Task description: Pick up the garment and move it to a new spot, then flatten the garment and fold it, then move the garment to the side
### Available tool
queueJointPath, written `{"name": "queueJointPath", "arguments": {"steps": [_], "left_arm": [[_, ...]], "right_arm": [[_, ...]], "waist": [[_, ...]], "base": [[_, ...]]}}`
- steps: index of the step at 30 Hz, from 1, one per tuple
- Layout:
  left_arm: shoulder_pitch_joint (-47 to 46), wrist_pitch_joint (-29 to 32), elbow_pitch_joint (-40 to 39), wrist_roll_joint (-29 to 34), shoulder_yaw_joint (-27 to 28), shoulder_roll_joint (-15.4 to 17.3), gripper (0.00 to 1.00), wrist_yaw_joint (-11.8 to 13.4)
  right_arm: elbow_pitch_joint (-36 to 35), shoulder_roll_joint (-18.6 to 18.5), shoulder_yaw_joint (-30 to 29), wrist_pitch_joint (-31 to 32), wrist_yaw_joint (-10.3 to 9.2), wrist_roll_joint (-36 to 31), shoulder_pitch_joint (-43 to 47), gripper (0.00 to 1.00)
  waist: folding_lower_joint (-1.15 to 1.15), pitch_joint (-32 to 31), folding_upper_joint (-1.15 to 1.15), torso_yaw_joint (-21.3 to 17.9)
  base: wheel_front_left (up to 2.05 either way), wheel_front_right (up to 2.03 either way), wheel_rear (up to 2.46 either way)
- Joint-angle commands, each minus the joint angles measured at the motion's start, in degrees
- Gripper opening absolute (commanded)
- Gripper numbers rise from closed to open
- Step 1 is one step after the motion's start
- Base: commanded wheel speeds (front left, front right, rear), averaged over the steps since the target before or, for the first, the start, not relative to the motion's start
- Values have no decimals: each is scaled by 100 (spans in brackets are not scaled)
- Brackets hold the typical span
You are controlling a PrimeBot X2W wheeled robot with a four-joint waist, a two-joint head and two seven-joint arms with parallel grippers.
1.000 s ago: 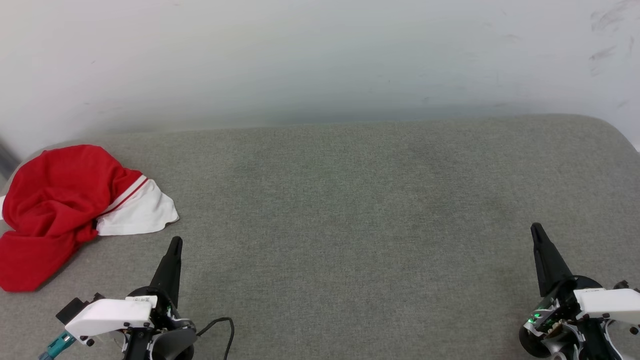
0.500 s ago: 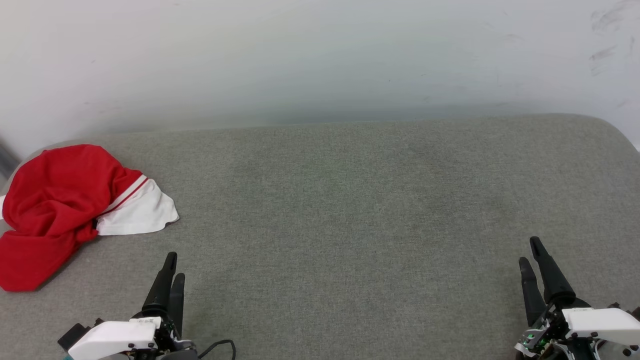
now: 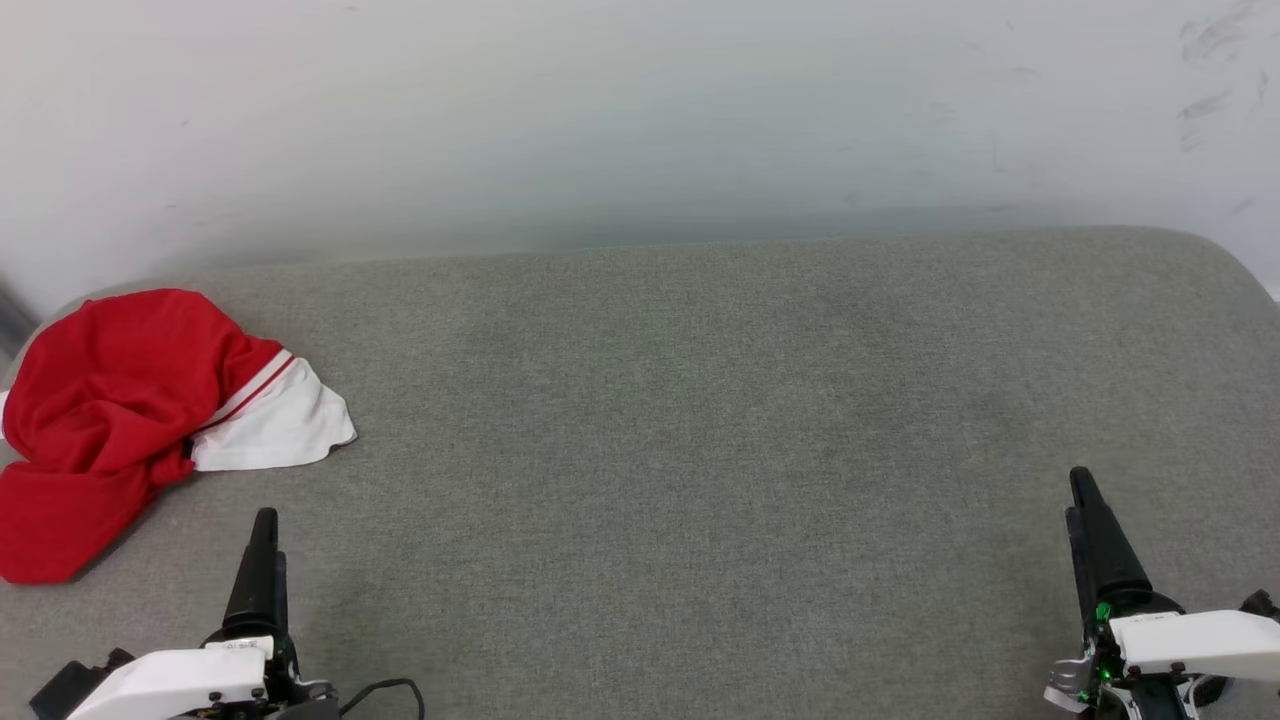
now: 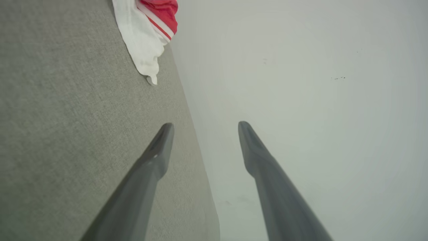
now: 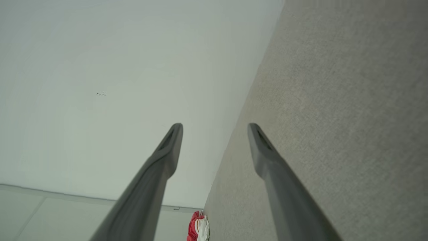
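Jaws of the left gripper [image 3: 264,522] stand apart with nothing between them, long, dark and tapering to blunt tips. From the head they line up edge-on and point toward the far side. This gripper is at the near left of a broad grey surface [image 3: 660,450], released and touching no cloth. The right gripper [image 3: 1078,482] is at the near right, well apart from the left one, its jaws likewise spread and empty, pointing the same way. The garment [image 3: 110,400] lies in a crumpled heap at the far left of the surface. It is farther away than the left gripper and to its left, near it but clear of it, and well apart from the right gripper. The heap is mostly thin red cloth bunched into soft folds. A white part edged with a red-and-white stripe spills out on its right side, and a flatter red flap trails toward the near left edge. From the left wrist, the white cloth and striped edge show beyond the open jaws. From the right wrist, the heap is a small red and white patch far off. The surface is matte, finely woven upholstery with rounded far corners. Its far edge meets a smooth pale wall [image 3: 640,120] with faint dark scuffs at the far right.
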Motion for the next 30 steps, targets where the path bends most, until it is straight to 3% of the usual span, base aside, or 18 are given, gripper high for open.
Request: {"name": "queueJointPath", "arguments": {"steps": [1,9,13,23,24,30], "left_arm": [[-93,-65,-146,249,121,12,100,-7],[-122,-245,-690,1244,311,13,100,79],[-60,-329,-1169,1811,199,14,100,243],[86,-526,-2058,3398,-533,16,100,726],[117,-582,-2210,3931,-789,16,100,854],[170,-688,-2307,4785,-1344,159,100,1215]], "right_arm": [[-171,-12,-51,-62,9,-354,-67,100],[-652,-12,-107,-243,10,-1892,-112,100],[-902,-12,2,-331,10,-2643,-115,100],[-1349,-12,288,-526,11,-4230,-69,100],[-1413,-12,319,-583,11,-4679,-48,100],[-1439,-11,285,-688,11,-5322,22,100]], "waist": [[0,2,0,-2],[0,33,0,-12],[0,54,0,-23],[0,87,0,-47],[0,93,0,-54],[0,103,0,-84]], "base": [[0,0,0],[0,0,0],[0,0,0],[0,0,0],[0,0,0],[0,0,0]]}}
